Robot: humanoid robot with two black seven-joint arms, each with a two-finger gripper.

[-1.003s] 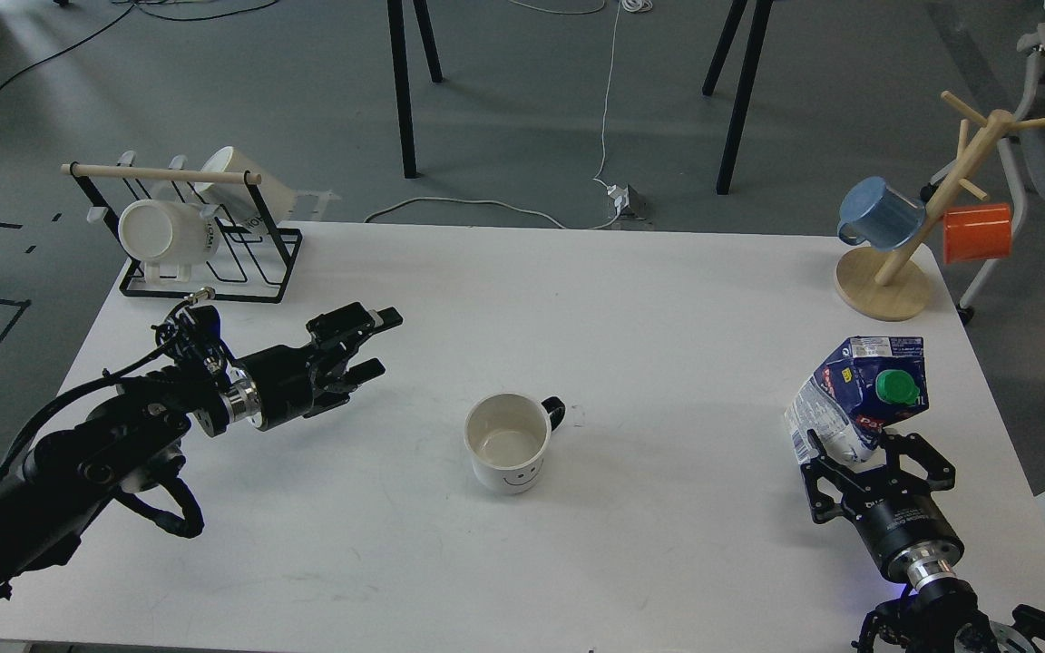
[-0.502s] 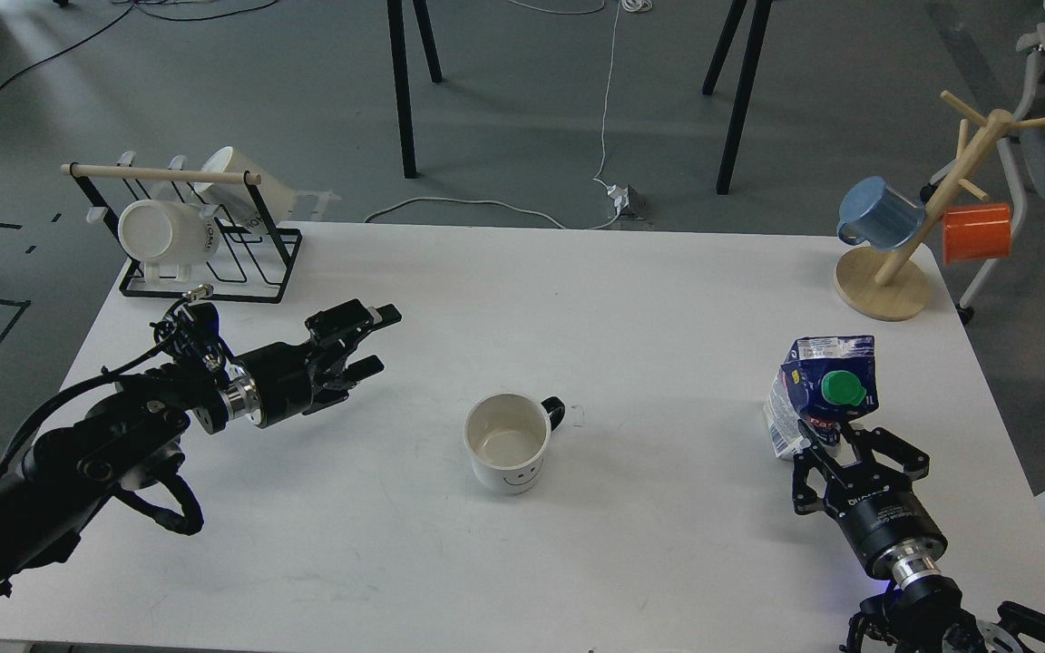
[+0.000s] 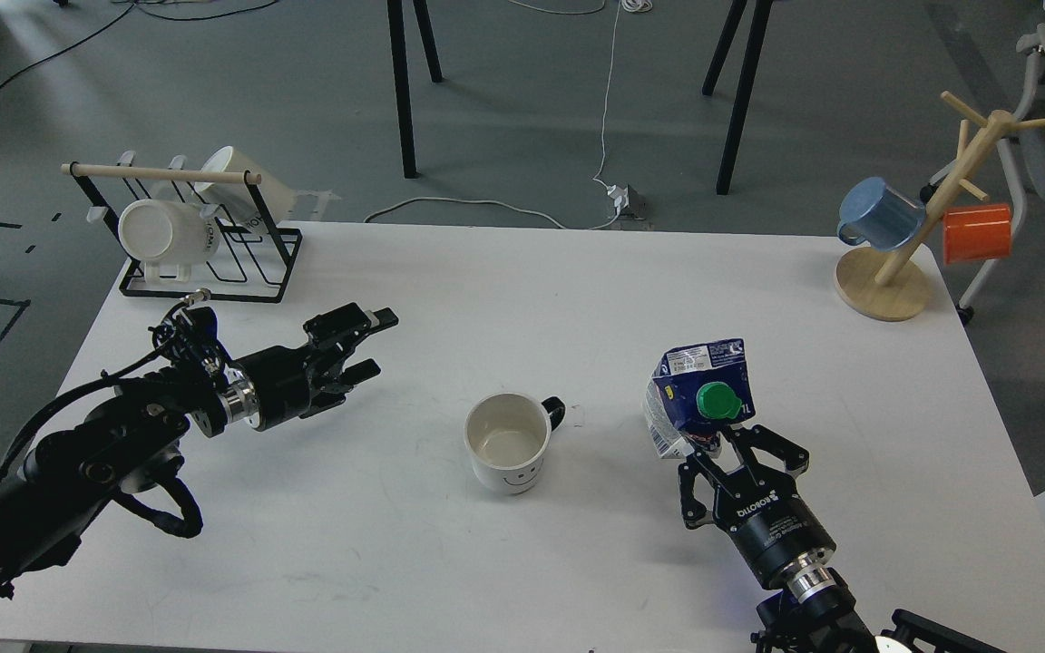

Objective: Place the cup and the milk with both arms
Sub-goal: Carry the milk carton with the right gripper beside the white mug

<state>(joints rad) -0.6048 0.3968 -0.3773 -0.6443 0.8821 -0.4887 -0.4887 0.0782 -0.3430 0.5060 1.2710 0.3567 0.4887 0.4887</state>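
The right gripper (image 3: 711, 446) is clenched on the milk carton (image 3: 697, 396), its black fingers closing on the lower part of the carton from both sides. The carton is dark blue and white with a green screw cap (image 3: 717, 400) that faces the camera, and it leans a little to the left. It sits on the right half of the white table (image 3: 631, 290), to the right of the cup and apart from it. Whether its base touches the table I cannot tell, because the gripper hides it. The right arm comes up from the bottom edge of the view, and its wrist points away from the robot and slightly to the left.

The cup (image 3: 510, 441) stands upright near the middle of the table. It is white with a small smiling face on the near side, and its dark handle points to the right, toward the carton. Nothing touches it.

The left gripper (image 3: 367, 344) is released, the two fingers held apart with nothing between them. It hovers to the left of the cup, well apart from it, and points to the right and a little upward. The left arm enters from the lower left corner and lies low over the table.

At the far left corner stands a black wire rack (image 3: 205, 272) with two white mugs (image 3: 164, 231). At the far right corner a wooden mug tree (image 3: 885, 281) carries a blue mug (image 3: 878, 214) and an orange mug (image 3: 977, 232).
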